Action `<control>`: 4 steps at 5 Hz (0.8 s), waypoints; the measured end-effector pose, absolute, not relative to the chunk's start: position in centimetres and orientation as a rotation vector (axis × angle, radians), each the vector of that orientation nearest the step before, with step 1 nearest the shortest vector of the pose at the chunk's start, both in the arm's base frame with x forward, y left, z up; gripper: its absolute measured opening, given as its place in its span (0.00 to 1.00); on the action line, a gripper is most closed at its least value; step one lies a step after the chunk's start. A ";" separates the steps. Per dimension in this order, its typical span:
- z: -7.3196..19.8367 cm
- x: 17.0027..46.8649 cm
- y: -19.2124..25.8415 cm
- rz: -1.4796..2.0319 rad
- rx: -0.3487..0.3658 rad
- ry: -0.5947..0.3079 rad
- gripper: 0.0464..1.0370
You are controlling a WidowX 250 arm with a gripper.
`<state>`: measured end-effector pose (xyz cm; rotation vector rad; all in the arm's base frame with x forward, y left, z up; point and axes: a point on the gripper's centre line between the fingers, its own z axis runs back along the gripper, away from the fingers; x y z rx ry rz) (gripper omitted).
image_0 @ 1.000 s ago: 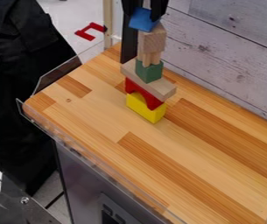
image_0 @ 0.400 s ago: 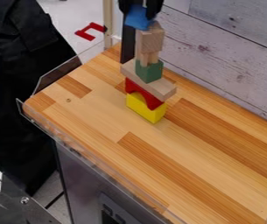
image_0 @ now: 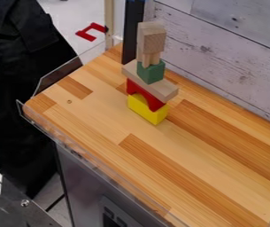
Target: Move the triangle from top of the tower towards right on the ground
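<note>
Probably light and stiff, the blue triangle (image_0: 136,1) needs holding across flat faces, though you can't tell the grip's state

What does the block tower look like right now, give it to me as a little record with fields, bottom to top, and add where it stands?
base: yellow block
second layer: red arch
third layer: plain wooden plank
fourth layer: green block
above green: slim wooden supports, exact number unclear
top: plain wooden block, no triangle on it
posture: upright
location: wooden tabletop, toward its far end, near the whitewashed plank wall
</note>
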<state>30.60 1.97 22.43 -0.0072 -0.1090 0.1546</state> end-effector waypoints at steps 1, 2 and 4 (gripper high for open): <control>22.6 30.7 -1.1 0.055 -0.061 -0.108 0.46; 20.6 32.0 -3.6 -0.032 -0.069 -0.123 0.46; 15.9 33.6 -9.8 -0.212 -0.132 -0.066 0.46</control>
